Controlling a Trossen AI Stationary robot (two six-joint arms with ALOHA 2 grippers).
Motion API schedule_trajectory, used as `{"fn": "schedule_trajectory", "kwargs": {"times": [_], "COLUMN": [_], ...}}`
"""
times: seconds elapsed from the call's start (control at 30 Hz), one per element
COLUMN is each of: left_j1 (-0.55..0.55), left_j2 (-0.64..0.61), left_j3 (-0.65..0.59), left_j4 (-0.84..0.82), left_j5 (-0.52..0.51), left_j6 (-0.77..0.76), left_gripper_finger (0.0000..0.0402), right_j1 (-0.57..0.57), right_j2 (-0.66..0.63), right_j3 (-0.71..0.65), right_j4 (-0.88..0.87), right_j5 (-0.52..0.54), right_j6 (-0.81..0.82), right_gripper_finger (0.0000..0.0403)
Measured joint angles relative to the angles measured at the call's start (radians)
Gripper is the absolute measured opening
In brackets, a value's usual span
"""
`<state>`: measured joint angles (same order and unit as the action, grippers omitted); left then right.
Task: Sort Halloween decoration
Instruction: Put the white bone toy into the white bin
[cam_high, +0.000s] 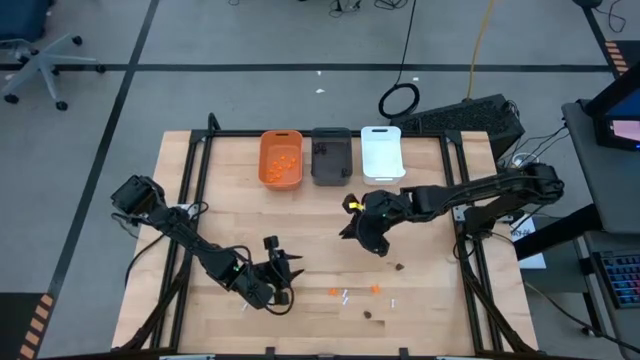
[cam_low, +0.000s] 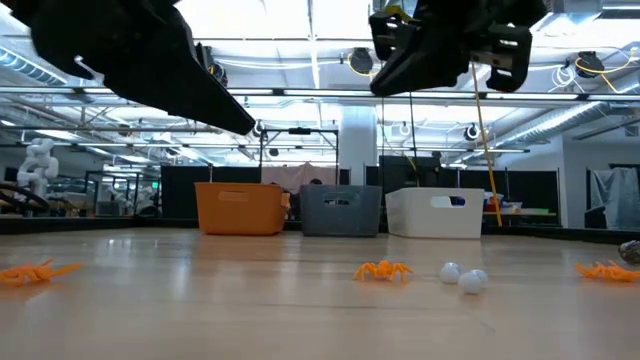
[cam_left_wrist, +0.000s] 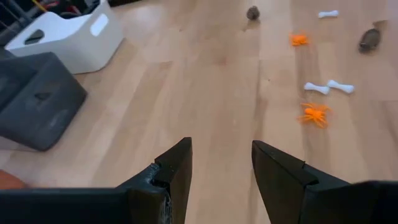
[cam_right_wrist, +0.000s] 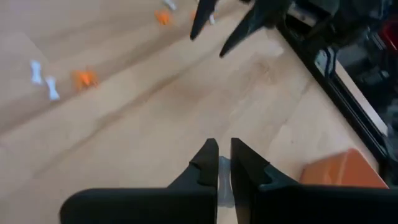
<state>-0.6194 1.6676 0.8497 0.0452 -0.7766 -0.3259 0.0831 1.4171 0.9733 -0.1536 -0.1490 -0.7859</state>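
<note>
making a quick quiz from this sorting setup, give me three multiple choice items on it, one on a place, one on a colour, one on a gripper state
1. Where do the three bins stand on the table?
A. in a row at its far edge
B. stacked at its centre
C. under the left arm

2. What colour is the middle bin?
A. white
B. orange
C. dark grey

3. How does the left gripper stand?
A. shut on a white bone
B. open, holding nothing
C. shut on an orange spider

Key:
1 A: in the high view the orange bin, dark grey bin and white bin line the far edge of the table.
2 C: the dark grey bin sits between the other two.
3 B: the left wrist view shows the left gripper with fingers apart over bare wood, the orange spider and white bones lying farther off.
</note>
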Motion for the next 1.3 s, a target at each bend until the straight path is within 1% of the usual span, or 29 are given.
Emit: {"fn": "schedule_trajectory", "kwargs": {"times": [0.13,0.27,0.5,0.63,0.73,1.0,1.13,1.3], "left_j1": [0.030,0.053,0.073,0.073,0.073,0.073,0.072,0.072], "left_j2": [0.000,0.000,0.000,0.000,0.000,0.000,0.000,0.000], "left_j3": [0.000,0.000,0.000,0.000,0.000,0.000,0.000,0.000], "left_j4": [-0.001,-0.001,-0.002,-0.002,-0.002,-0.002,-0.003,-0.002], "left_j5": [-0.002,-0.003,-0.003,-0.003,-0.003,-0.003,-0.003,-0.003], "left_j6": [0.002,0.020,0.022,0.025,0.025,0.025,0.024,0.018], "left_gripper_finger": [0.0166,0.0166,0.0166,0.0166,0.0166,0.0166,0.0166,0.0166], "right_j1": [0.004,0.005,0.005,0.005,0.004,-0.044,-0.085,-0.167], "right_j2": [-0.013,-0.019,-0.020,-0.020,-0.020,-0.020,-0.020,-0.020], "right_j3": [0.000,0.000,0.000,0.000,0.000,0.000,0.000,0.000], "right_j4": [-0.035,-0.065,-0.069,-0.069,-0.066,-0.062,-0.071,-0.116], "right_j5": [0.066,0.100,0.104,0.104,0.103,0.100,0.097,0.097], "right_j6": [-0.021,-0.040,-0.064,-0.052,0.020,0.337,0.452,0.548], "right_gripper_finger": [0.0000,0.0000,0.0000,0.0000,0.0000,0.0000,0.0000,0.0000]}}
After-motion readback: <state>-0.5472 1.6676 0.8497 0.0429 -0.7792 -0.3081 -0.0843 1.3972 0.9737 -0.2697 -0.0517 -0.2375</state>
